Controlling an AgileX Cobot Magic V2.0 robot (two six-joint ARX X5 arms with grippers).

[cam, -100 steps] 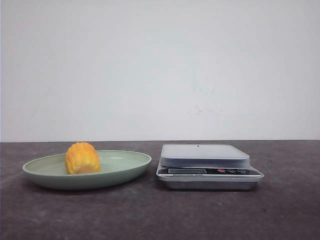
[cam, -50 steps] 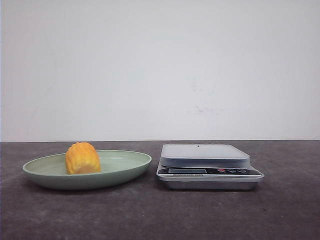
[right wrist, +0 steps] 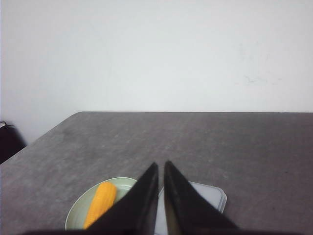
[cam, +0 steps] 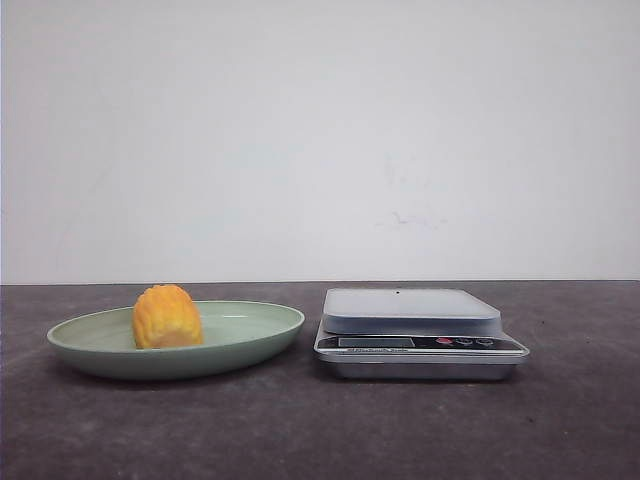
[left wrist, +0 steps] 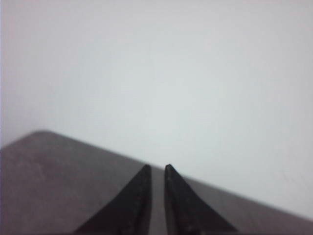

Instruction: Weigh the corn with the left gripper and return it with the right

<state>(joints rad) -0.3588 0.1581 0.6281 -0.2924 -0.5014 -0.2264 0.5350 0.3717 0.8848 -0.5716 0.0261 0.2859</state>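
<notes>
The corn (cam: 167, 316), a yellow-orange cob piece, lies in a pale green plate (cam: 270, 335) on the left of the dark table. A silver kitchen scale (cam: 420, 345) stands to the right of the plate with nothing on its platform. Neither gripper shows in the front view. In the right wrist view my right gripper (right wrist: 161, 164) is shut and empty, high above the table, on the near side of the corn (right wrist: 100, 203), the plate (right wrist: 78, 213) and the scale (right wrist: 212, 196). In the left wrist view my left gripper (left wrist: 156, 167) is shut and empty, with only table and wall ahead.
A plain white wall stands behind the table. The dark grey table top (cam: 320, 430) stretches in front of the plate and scale. The table's left edge and a dark object (right wrist: 9, 142) beyond it show in the right wrist view.
</notes>
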